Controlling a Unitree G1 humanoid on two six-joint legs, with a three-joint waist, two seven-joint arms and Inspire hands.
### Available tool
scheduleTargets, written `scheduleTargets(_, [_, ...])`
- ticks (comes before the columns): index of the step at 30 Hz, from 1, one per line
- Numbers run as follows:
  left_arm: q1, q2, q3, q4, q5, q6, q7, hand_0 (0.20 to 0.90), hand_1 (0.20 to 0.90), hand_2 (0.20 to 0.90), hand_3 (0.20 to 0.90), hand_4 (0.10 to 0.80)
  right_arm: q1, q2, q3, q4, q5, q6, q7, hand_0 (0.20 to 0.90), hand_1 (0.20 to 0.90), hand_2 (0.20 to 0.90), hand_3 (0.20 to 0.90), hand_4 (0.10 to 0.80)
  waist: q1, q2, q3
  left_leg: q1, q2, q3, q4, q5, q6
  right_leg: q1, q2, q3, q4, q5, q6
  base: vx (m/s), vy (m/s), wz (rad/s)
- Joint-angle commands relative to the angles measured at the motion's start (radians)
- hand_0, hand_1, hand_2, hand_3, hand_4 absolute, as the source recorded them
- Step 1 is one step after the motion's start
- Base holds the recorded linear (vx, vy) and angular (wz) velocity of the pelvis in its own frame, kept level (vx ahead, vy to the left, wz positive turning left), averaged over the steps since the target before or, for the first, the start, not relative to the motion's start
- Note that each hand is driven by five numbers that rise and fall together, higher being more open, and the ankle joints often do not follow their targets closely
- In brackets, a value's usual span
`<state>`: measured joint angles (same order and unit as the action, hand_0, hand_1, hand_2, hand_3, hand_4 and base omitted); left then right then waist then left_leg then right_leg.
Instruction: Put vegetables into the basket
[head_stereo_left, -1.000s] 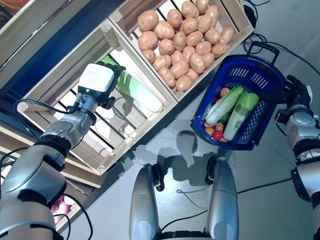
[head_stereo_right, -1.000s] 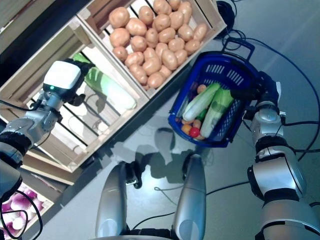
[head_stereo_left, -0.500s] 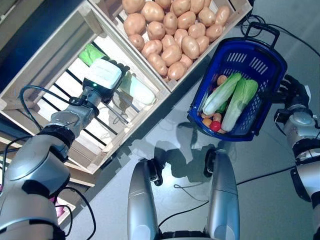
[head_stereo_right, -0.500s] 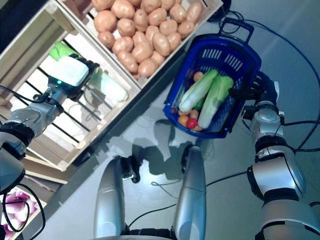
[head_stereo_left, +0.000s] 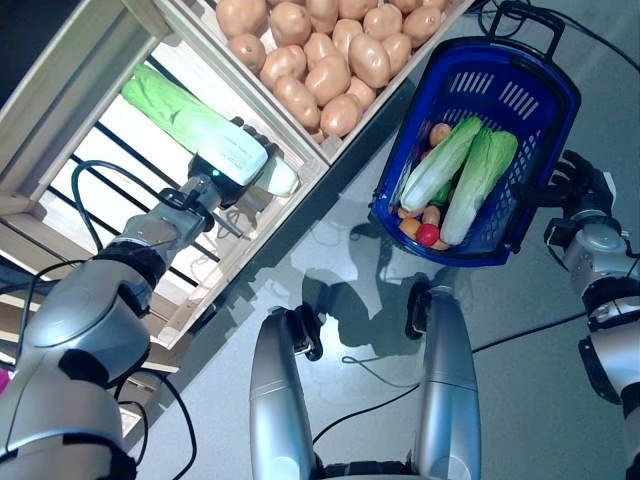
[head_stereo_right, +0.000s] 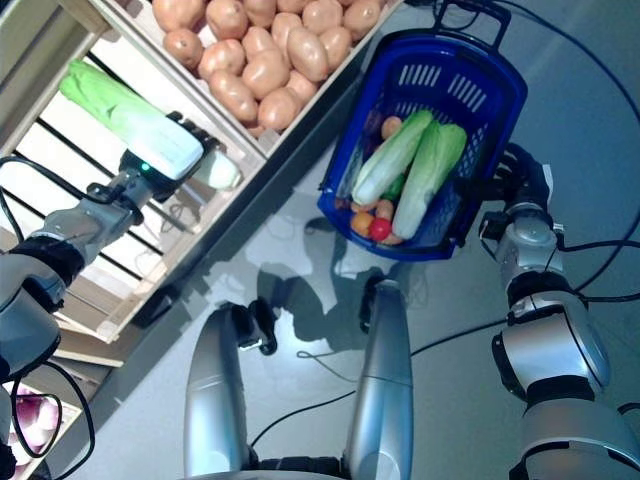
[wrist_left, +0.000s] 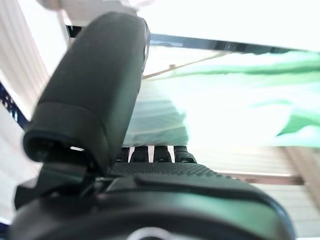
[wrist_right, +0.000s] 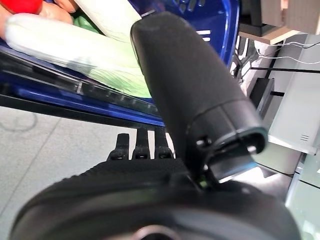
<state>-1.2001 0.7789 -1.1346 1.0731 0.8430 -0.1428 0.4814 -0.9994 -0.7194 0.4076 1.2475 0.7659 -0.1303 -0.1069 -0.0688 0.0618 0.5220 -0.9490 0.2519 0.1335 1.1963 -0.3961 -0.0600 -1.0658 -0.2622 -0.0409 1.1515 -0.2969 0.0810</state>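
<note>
- The left robot hand (head_stereo_left: 243, 160) reaches into the slatted wooden crate (head_stereo_left: 60, 110), its thumb and fingers spread open over the pale end of a long green cabbage (head_stereo_left: 175, 112).
- The cabbage lies on the slats, its long axis running diagonally, leafy green end pointing away from the robot hand.
- A wooden divider separates it from the neighbouring crate of potatoes (head_stereo_left: 320, 60).
- The right robot hand (head_stereo_right: 515, 185) is open at the rim of the blue basket (head_stereo_left: 545, 110), which holds two cabbages and small vegetables.
</note>
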Motion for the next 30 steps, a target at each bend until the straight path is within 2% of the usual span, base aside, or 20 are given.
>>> scheduleTargets(1, [-0.182,0.037,-0.033,0.015,0.056,0.03,-0.013,0.9,0.9,0.9,0.9,0.8,-0.109,-0.016,0.007,-0.029,0.076,-0.118,0.017,0.9,0.9,0.9,0.9,0.8,-0.019,-0.01,-0.002,-0.021,0.008,-0.05,-0.034,-0.034,-0.064,0.078,-0.07,0.001,-0.068,0.019,0.043,0.0,0.0,0.0])
scheduleTargets(6, [-0.206,0.021,-0.065,0.003,0.085,0.011,-0.06,0.9,0.9,0.9,0.9,0.8,-0.116,-0.014,0.006,-0.043,0.089,-0.117,0.017,0.9,0.9,0.9,0.9,0.8,-0.022,-0.013,-0.002,-0.081,0.014,-0.059,0.015,-0.048,-0.063,0.024,-0.076,0.004,-0.036,0.014,0.042,-0.005,-0.006,-0.01])
scheduleTargets(10, [-0.206,0.007,-0.076,0.012,0.043,0.037,-0.13,0.9,0.9,0.9,0.9,0.8,-0.11,-0.011,-0.007,-0.045,0.111,-0.123,0.011,0.9,0.9,0.9,0.9,0.8,-0.022,-0.016,-0.002,-0.131,0.014,-0.068,0.056,-0.058,-0.059,-0.02,-0.081,0.009,-0.007,0.009,0.044,-0.021,-0.025,-0.02])
scheduleTargets(11, [-0.203,0.006,-0.075,0.014,0.038,0.042,-0.132,0.667,0.667,0.667,0.667,0.645,-0.109,-0.01,-0.008,-0.046,0.112,-0.125,0.01,0.9,0.9,0.9,0.9,0.8,-0.022,-0.017,-0.002,-0.135,0.014,-0.068,0.058,-0.059,-0.059,-0.024,-0.082,0.008,-0.005,0.008,0.044,0.0,0.0,0.0])
scheduleTargets(12, [-0.201,0.005,-0.073,0.017,0.022,0.046,-0.142,0.319,0.319,0.319,0.319,0.413,-0.108,-0.009,-0.009,-0.046,0.113,-0.126,0.008,0.9,0.9,0.9,0.9,0.8,-0.022,-0.017,-0.002,-0.138,0.014,-0.068,0.059,-0.059,-0.059,-0.028,-0.082,0.008,-0.003,0.008,0.044,0.0,0.0,0.0])
scheduleTargets(13, [-0.196,0.001,-0.068,0.028,-0.008,0.056,-0.163,0.3,0.3,0.3,0.3,0.4,-0.107,-0.008,-0.011,-0.047,0.119,-0.126,0.003,0.9,0.9,0.9,0.9,0.8,-0.021,-0.018,-0.002,-0.145,0.014,-0.069,0.063,-0.059,-0.058,-0.035,-0.083,0.007,0.001,0.008,0.043,0.0,0.0,0.0])
scheduleTargets(22, [-0.2,0.011,-0.051,0.03,-0.037,0.053,-0.157,0.3,0.3,0.3,0.3,0.4,-0.095,-0.008,-0.027,-0.047,0.15,-0.134,0.035,0.9,0.9,0.9,0.9,0.8,-0.017,-0.019,-0.002,-0.099,0.013,-0.062,0.037,-0.048,-0.05,0.013,-0.084,-0.009,-0.02,0.011,0.039,-0.004,-0.003,-0.01])
scheduleTargets(30, [-0.162,0.047,-0.023,0.055,-0.048,0.012,-0.129,0.3,0.3,0.3,0.3,0.4,-0.088,0.003,-0.018,-0.062,0.152,-0.154,0.09,0.9,0.9,0.9,0.9,0.8,-0.014,-0.019,-0.031,0.065,0.021,-0.028,-0.055,-0.027,-0.052,0.171,-0.073,-0.025,-0.083,0.007,0.032,0.024,0.003,0.0])
